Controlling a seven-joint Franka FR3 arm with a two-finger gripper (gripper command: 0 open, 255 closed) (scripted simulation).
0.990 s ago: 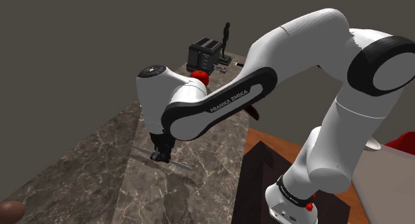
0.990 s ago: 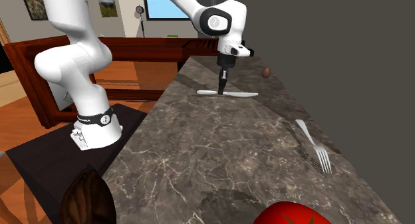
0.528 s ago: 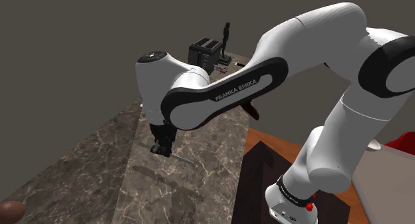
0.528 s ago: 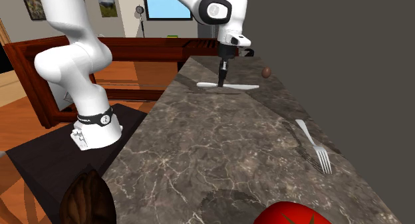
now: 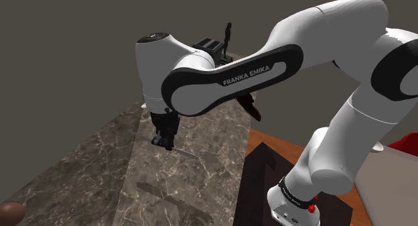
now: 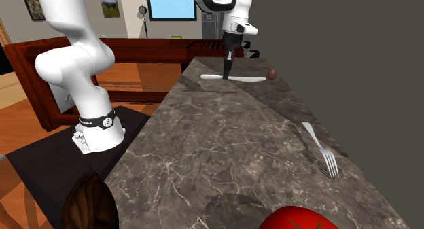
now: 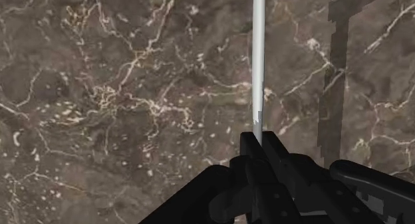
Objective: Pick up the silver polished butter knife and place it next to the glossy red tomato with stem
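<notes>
Up goes your black two-finger gripper (image 6: 227,72) since a second ago, and the long thin silver butter knife (image 6: 239,79) has left the dark marble counter (image 6: 224,146) with it. The fingers pinch the knife, which hangs flat and crosswise under them. Swing too fast toward the shiny red tomato (image 6: 299,219), far down the counter, and the knife could tip or slip out.

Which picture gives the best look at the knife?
The second exterior view: the whole knife shows side-on, level, clasped in the gripper above the counter. The shoulder view shows a short end below the gripper. The wrist view shows a thin strip.
</notes>
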